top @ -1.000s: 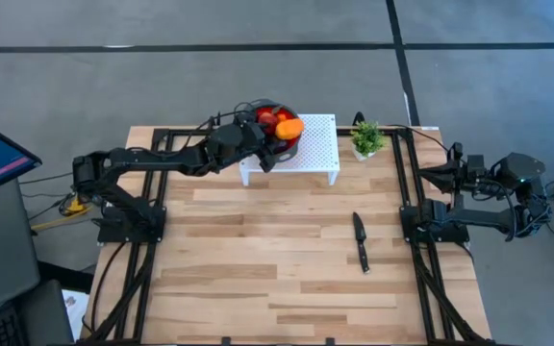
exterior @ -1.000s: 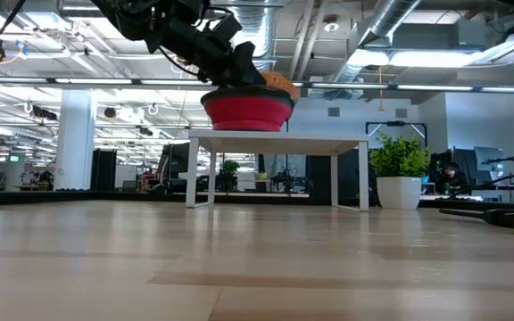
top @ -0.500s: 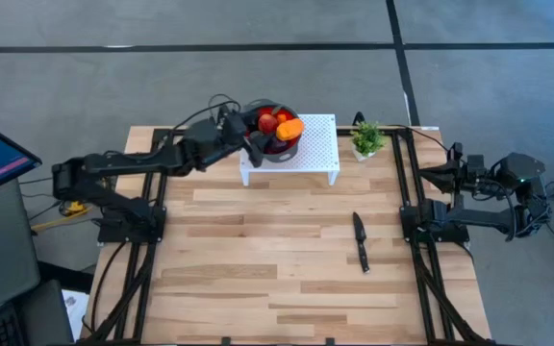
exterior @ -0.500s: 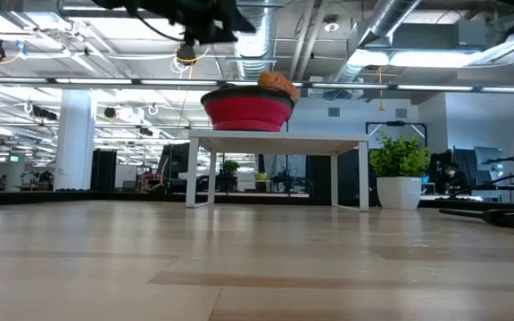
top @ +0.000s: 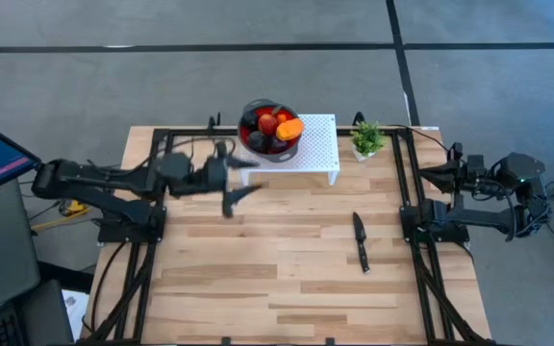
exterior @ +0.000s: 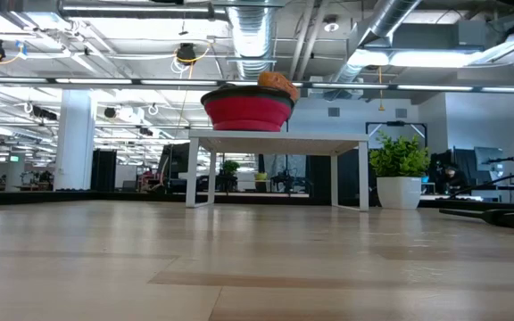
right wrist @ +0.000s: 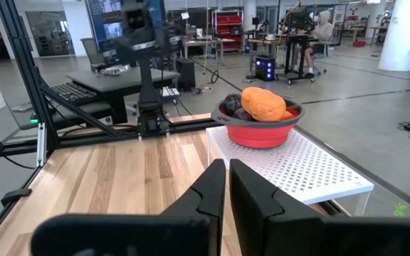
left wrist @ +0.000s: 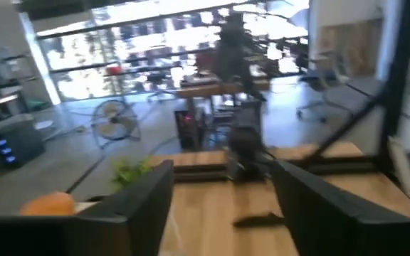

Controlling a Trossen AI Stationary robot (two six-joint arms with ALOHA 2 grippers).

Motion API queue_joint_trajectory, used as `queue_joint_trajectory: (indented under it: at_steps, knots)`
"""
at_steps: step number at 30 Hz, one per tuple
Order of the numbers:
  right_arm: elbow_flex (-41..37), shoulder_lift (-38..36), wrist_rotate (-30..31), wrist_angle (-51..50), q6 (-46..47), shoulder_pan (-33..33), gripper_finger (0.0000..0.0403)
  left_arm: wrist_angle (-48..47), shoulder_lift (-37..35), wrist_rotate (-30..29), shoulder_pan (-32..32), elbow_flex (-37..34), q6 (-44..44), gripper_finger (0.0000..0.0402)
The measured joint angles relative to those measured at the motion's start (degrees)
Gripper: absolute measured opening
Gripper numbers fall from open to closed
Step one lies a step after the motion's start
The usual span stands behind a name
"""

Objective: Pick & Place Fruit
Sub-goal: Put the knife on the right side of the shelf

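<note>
Fruit (top: 271, 130): one orange piece, two red, several purple, in one bowl (top: 254, 143).

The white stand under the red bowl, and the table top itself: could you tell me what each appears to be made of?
The white stand looks like painted perforated sheet metal, though possibly plastic: a matte white top dotted with a regular grid of small holes, on thin straight legs. The table top looks like wood: butcher-block planks with visible grain and mixed light tones, with a soft sheen in the low view.
</note>
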Motion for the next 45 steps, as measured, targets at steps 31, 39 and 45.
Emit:
queue_joint_trajectory:
  at_steps: [31, 39, 45]
  knots:
    - [0.00, 0.02, -0.02, 0.00, 0.01, 0.00, 0.0017, -0.11, -38.76, 1.40, -3.05, -38.63, -8.25, 0.0002]
    - [-0.02, 0.00, 0.00, 0.00, 0.01, 0.00, 0.0017, 1.19, -42.02, 4.72, -2.54, -44.60, -11.91, 0.0002]
    - [-0.02, 0.00, -0.01, 0.00, -0.01, 0.00, 0.0017, 2.30, -45.34, 7.98, 1.10, -46.98, -12.49, 0.0001]
